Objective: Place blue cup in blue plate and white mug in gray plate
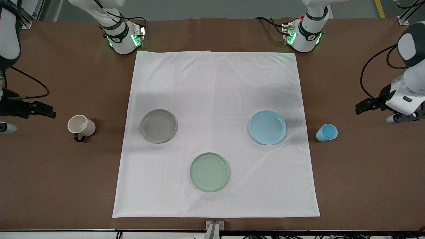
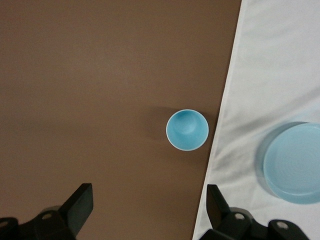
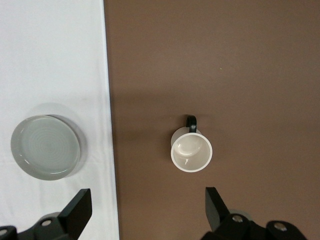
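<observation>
Hovering wide open and empty, left gripper [image 2: 147, 210] was over the bare table by the cup [image 1: 326, 132], right gripper [image 3: 147, 210] by the mug [image 1: 81, 125]. All three plates sat empty; next, probably 2 descents.

Blue cup [image 1: 326, 132] beside blue plate [image 1: 267, 127]; white mug [image 1: 81, 126] beside gray plate [image 1: 158, 126].

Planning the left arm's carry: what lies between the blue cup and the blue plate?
Only bare brown table and the white cloth's edge lie between the blue cup and the blue plate, as the front and left wrist views show.
</observation>
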`<state>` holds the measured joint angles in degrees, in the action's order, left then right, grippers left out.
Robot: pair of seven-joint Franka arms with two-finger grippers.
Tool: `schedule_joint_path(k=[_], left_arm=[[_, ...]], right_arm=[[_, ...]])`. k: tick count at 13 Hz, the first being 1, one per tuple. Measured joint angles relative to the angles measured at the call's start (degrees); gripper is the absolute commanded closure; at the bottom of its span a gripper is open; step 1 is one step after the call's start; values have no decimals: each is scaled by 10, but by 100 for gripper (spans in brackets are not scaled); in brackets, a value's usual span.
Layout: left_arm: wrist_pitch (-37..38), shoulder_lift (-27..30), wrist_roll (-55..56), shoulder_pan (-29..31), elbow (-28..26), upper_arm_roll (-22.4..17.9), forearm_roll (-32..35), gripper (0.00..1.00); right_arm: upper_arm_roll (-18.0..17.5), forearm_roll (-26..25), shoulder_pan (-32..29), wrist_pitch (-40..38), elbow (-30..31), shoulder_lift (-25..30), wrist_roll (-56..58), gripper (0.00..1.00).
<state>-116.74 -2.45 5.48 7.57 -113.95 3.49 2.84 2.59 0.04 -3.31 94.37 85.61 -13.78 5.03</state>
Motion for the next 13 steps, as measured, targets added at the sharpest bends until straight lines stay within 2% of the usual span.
schedule_joint_path(k=[3, 7, 8, 11, 13], left_arm=[[-88, -57, 0, 15, -48, 0, 0, 8], [-115, -129, 0, 16, -48, 3, 0, 25], [-119, -140, 0, 15, -47, 6, 0, 35], [-152, -169, 0, 13, -46, 10, 0, 52], [-174, -188, 0, 14, -46, 10, 0, 75]], right_arm=[[2, 0, -30, 98, 31, -71, 34, 0], [4, 0, -64, 239, 103, -135, 107, 0], [4, 0, -68, 255, 114, -146, 112, 0], [3, 1, -70, 303, 142, -165, 113, 0], [2, 1, -70, 351, 172, -168, 113, 1]])
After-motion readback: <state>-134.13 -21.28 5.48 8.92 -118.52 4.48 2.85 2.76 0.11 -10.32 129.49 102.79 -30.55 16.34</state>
